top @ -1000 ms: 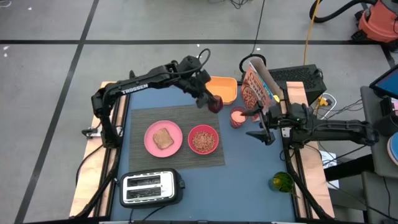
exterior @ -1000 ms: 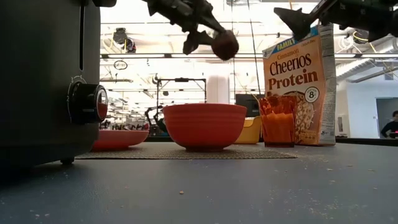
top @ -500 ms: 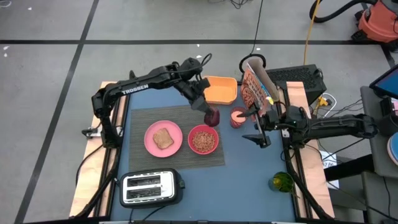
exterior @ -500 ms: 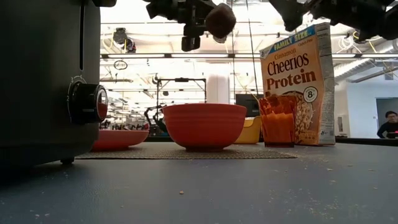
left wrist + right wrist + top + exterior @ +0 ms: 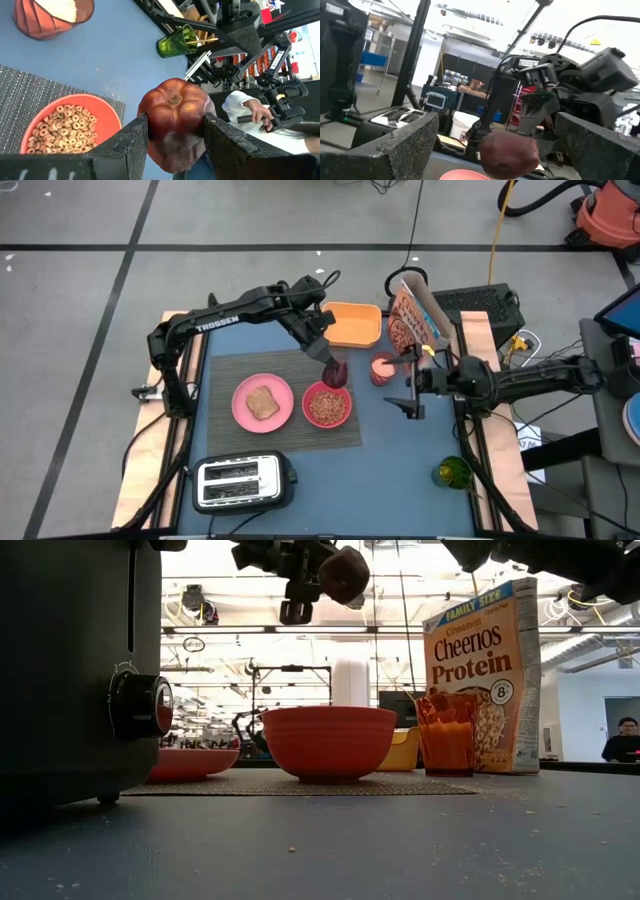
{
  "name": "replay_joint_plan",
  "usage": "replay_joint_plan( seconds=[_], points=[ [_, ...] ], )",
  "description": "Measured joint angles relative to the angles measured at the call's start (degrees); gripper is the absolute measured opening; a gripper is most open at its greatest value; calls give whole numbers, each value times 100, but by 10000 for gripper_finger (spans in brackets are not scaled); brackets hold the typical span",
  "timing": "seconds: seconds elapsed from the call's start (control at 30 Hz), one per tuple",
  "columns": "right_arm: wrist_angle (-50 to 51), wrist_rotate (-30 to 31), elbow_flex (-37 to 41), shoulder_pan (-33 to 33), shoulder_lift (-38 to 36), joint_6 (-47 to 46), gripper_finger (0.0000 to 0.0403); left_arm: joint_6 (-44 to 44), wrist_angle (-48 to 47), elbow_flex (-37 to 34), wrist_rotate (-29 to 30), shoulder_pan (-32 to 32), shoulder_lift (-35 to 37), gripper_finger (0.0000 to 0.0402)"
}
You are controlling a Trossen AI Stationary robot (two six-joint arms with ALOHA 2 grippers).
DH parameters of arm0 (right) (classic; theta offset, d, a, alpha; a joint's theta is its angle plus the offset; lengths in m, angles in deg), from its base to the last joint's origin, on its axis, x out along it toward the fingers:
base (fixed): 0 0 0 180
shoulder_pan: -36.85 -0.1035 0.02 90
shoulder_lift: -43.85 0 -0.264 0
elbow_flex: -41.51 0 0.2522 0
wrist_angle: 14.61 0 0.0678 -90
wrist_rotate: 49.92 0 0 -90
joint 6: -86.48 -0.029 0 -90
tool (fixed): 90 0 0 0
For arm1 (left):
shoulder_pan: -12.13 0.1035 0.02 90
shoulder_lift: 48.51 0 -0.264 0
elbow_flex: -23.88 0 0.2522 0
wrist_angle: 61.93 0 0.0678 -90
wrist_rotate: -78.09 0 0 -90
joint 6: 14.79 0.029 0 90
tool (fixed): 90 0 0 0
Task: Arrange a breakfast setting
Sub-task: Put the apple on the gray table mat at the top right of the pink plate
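The toaster (image 5: 70, 670) is running off the left and top edges of the low view, and it is hiding part of the plate (image 5: 195, 762) behind it. In that view the bowl (image 5: 328, 743) is showing only its outer wall, its contents lying out of sight. The left gripper (image 5: 322, 580) is being cut by the top edge there, and the right arm is showing only as a dark shape at the top right corner. A gripper finger is covering part of the bowl in the left wrist view. A person (image 5: 626, 738) is standing partly cut off at the low view's right edge, too small to tell more.
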Motion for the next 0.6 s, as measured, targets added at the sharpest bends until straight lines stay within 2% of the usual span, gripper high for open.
replay_joint_plan(
  seconds=[0.4, 0.6],
  points=[
    [-110, 0, -181, -454, 524, 105, 393, -186, 2, 0, 2, 0, 0, 177],
    [324, 172, -761, -764, 895, 1005, 393, -583, -222, 0, 4, 0, -2, 177]
  ],
)
